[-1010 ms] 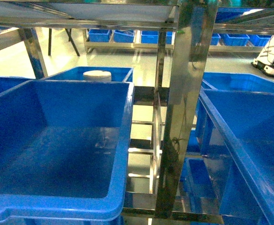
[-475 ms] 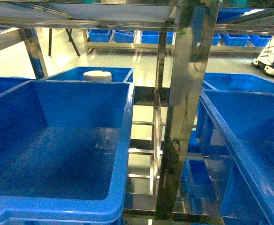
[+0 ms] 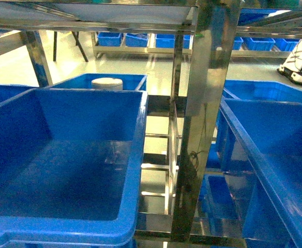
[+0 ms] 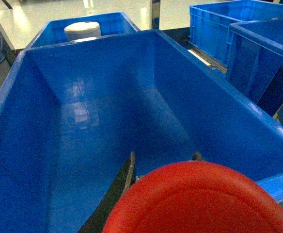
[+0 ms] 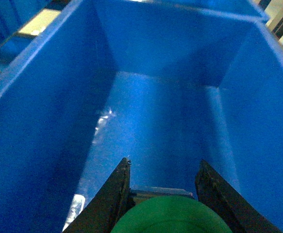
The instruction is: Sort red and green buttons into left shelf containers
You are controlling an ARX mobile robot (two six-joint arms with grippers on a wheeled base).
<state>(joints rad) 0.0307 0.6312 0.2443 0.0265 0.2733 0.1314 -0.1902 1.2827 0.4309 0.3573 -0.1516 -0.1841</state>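
In the left wrist view my left gripper point(image 4: 164, 158) is shut on a red button point(image 4: 199, 201); its round cap fills the lower frame and hides most of the fingers point(image 4: 131, 167). It hangs over a deep blue container point(image 4: 83, 97), which looks bare inside. My right gripper point(image 5: 164, 162) is shut on a green button point(image 5: 170, 216) whose dark base sits between the fingers point(image 5: 113, 194). Below it is another deep blue container point(image 5: 165, 111). The head view shows both containers point(image 3: 140, 155) point(image 3: 275, 134), but neither gripper.
A white lidded tub point(image 3: 107, 82) point(image 4: 82, 30) sits in the bin behind the left container. A steel shelf post point(image 3: 205, 119) stands between the two bins, with a shelf bar overhead. More blue bins point(image 4: 219, 24) stand to the right and along the far wall.
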